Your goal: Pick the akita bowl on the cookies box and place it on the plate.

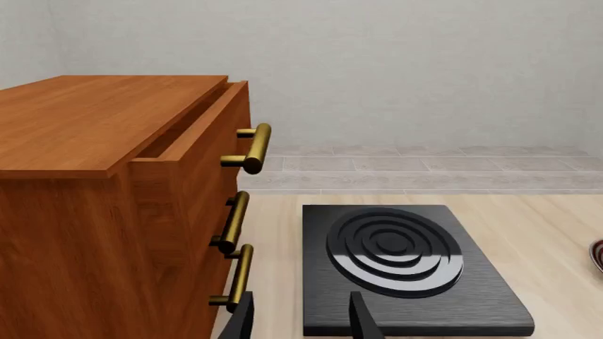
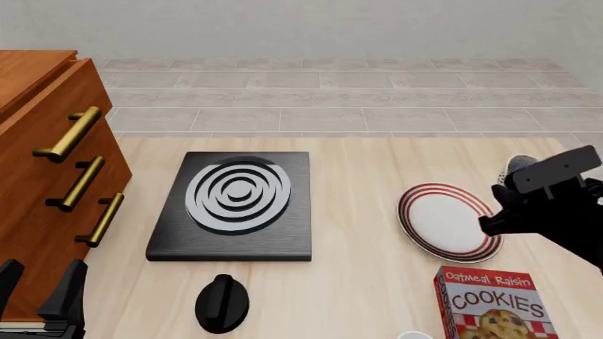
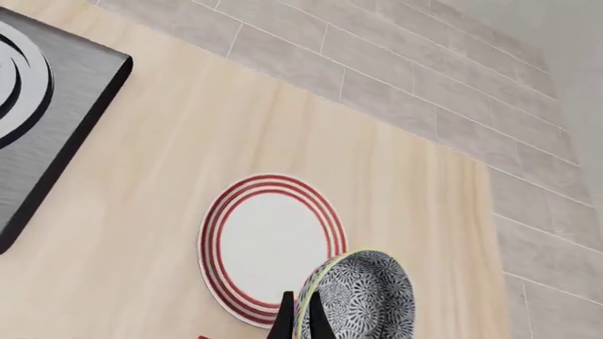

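Nearest the camera in the front view, the left gripper [image 2: 42, 282] hangs low at the left edge of the table [image 2: 377, 169], its two dark fingers parted with nothing between them; the left wrist view shows the same spread fingertips [image 1: 363, 318] over the near edge of the black burner slab [image 1: 471, 296]. A black round knob [image 2: 222, 304] lies on the wood just in front of that slab. At the near right stands the cookies box [image 2: 490, 305], red with white lettering, its top bare.

Farther in, the plate [image 2: 443, 220] with red rings lies flat on the table, to the right of the slab [image 2: 188, 233] and apart from it. The right gripper [image 2: 513, 194] is raised over the plate's right rim, and its fingers are closed on the rim of the akita bowl [image 3: 363, 296]. The right wrist view shows the bowl tilted steeply, its speckled inside facing the camera, overlapping the edge of the plate [image 3: 268, 244] below it. In the front view only a sliver of the bowl [image 2: 517, 166] peeks out behind the arm.

On the far left, the wooden drawer cabinet [image 2: 38, 176] stands with brass handles [image 2: 80, 183], its top drawer [image 1: 193, 141] pulled partly out.
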